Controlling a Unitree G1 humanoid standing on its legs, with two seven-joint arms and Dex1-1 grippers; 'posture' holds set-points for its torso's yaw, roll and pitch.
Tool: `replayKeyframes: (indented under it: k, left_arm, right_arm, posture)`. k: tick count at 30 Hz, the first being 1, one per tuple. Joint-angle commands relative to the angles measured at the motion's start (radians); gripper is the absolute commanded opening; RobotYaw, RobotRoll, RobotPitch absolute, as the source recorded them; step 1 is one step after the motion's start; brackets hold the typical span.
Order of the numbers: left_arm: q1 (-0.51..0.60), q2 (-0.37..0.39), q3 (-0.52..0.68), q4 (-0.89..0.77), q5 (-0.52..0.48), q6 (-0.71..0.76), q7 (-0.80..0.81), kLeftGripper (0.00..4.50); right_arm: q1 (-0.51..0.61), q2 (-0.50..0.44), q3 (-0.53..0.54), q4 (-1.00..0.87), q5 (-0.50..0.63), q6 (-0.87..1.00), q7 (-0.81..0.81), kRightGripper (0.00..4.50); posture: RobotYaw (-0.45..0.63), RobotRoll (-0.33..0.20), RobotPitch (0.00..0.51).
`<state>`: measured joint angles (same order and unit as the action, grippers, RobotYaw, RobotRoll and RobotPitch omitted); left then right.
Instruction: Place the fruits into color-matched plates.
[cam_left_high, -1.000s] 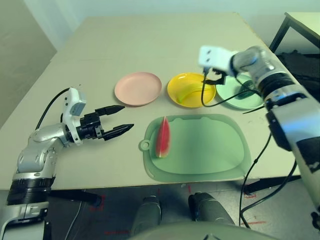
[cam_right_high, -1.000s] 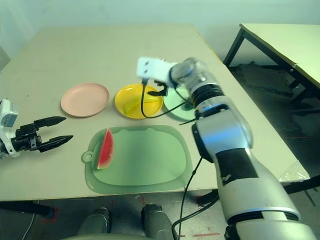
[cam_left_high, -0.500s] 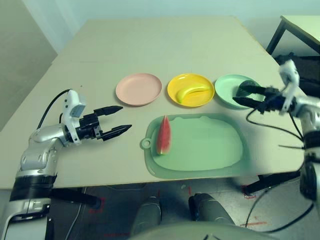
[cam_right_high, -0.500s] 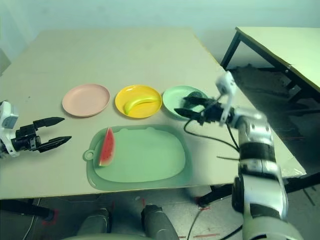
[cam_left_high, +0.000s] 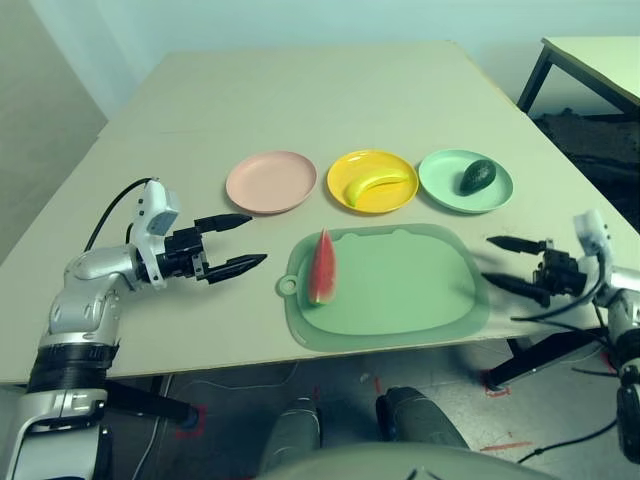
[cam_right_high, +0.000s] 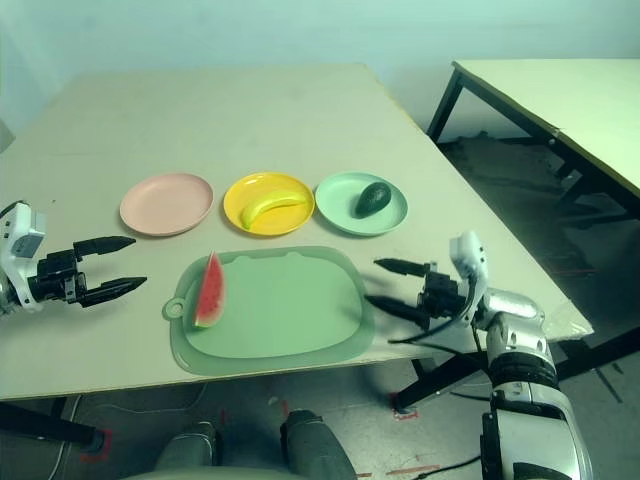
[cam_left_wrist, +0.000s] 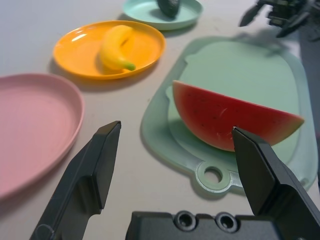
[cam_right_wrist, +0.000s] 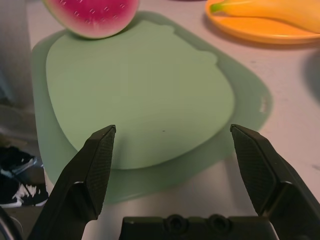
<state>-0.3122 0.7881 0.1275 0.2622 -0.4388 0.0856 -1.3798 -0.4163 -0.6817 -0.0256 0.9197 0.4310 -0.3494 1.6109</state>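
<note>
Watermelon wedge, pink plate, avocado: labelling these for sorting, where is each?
watermelon wedge (cam_left_high: 322, 268), left eye view, red flesh mid-slice.
pink plate (cam_left_high: 270, 181), left eye view, bare centre.
avocado (cam_left_high: 477, 176), left eye view, middle of its dark skin.

Silver forearms (cam_left_high: 85, 300) — black cables, pointed black fingers (cam_left_high: 235, 265), white wrist modules.

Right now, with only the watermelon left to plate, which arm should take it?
Probably the left. The watermelon wedge lies at the mat's left end, the pink plate is on that side, and the left gripper is open beside it.
</note>
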Motion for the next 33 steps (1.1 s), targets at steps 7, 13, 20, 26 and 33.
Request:
replayKeyframes:
  k: [7,13,20,26,33]
  left_arm:
    - [-0.3,0.029,-0.236,0.151,0.076,-0.258,-0.232,4.5]
    - [-0.465,0.085,-0.525,0.219,0.01,-0.404,-0.235,4.5]
    - [-0.586,0.047,-0.783,0.289,-0.009,-0.577,-0.235,4.5]
    - [-0.667,0.021,-0.945,0.36,0.025,-0.712,-0.235,4.5]
    - [-0.725,-0.01,-1.051,0.45,0.056,-0.801,-0.235,4.5]
  right_arm:
    - [-0.038,0.002,0.062,0.052,0.069,-0.048,0.003,4.49]
    - [-0.028,-0.003,0.083,0.044,0.093,-0.05,0.003,4.49]
    - [-0.004,-0.004,0.087,0.016,0.112,-0.041,0.003,4.49]
    - [0.014,-0.003,0.101,-0.019,0.124,-0.027,0.003,4.49]
    - [0.013,0.004,0.111,-0.032,0.125,-0.021,0.003,4.49]
  posture:
    - [-0.09,0.0,0.024]
    - [-0.13,0.0,0.009]
    - [-0.15,0.0,0.007]
    - [-0.15,0.0,0.008]
    - [-0.15,0.0,0.007]
